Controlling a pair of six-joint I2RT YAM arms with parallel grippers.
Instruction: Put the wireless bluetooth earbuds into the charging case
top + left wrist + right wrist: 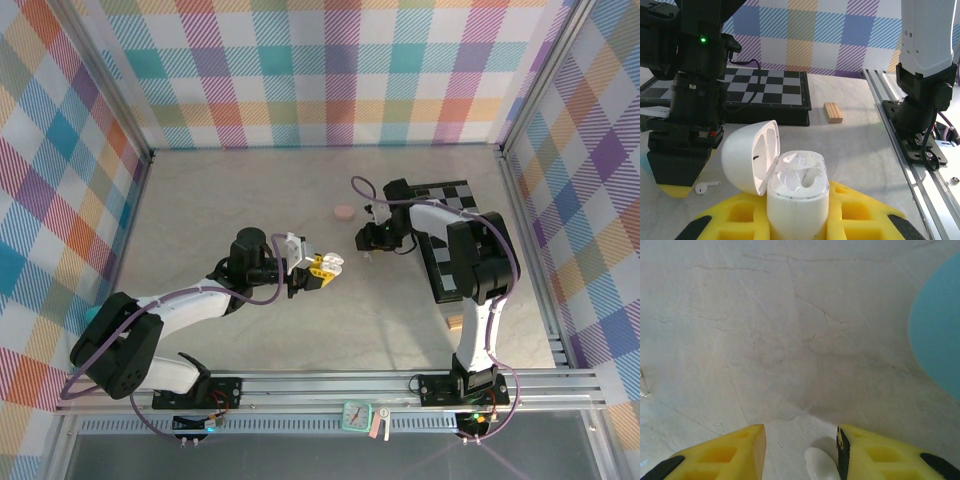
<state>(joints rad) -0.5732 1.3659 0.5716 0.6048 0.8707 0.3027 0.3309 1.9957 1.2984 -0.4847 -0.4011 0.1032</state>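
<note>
- Left gripper, seen from the top external camera, is clamped on the open white charging case near the middle of the table. The right gripper hangs low just beyond it. A pink case lies farther back, and a checkerboard is off to the right.
- Left wrist camera: the yellow fingers pinch the case body, with its lid swung back to the left. I cannot tell whether its wells hold anything. One white earbud lies on the table directly under the right gripper's tip. A wooden block sits beside the checkerboard, well apart.
- Right wrist camera: the jaws stand apart, straddling that earbud, which lies close to the finger on the picture's right with a gap on its other side. It is not pinched. A light blue shape shows at the frame's edge.
- Handling, as a judgement: the earbud looks tiny, featherlight, hard and glossy, so it is likely to squirt out or roll. Grip across the bulb with a gentle squeeze, leaving the stem free.
</note>
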